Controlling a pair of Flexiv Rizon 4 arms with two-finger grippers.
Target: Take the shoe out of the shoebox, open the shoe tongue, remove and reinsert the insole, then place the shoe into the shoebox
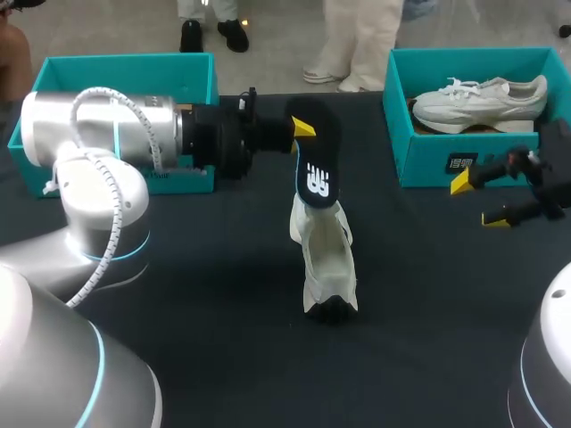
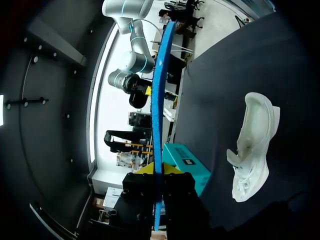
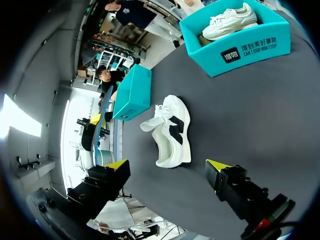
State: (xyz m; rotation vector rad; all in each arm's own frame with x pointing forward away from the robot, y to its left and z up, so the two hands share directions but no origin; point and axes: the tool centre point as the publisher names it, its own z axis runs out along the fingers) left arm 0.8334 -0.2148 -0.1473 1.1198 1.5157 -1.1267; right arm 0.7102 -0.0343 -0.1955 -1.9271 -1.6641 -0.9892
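At the left wrist, the insole [image 2: 158, 100] shows blue.

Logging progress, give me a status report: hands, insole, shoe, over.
Left hand shut on insole, out of shoe. Right hand open, empty. Shoe on table, nothing blocking.

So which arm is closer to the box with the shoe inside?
Right. The right tool hangs open just in front of the teal shoebox holding a white shoe; the left tool is across the table, gripping the insole above the other shoe.
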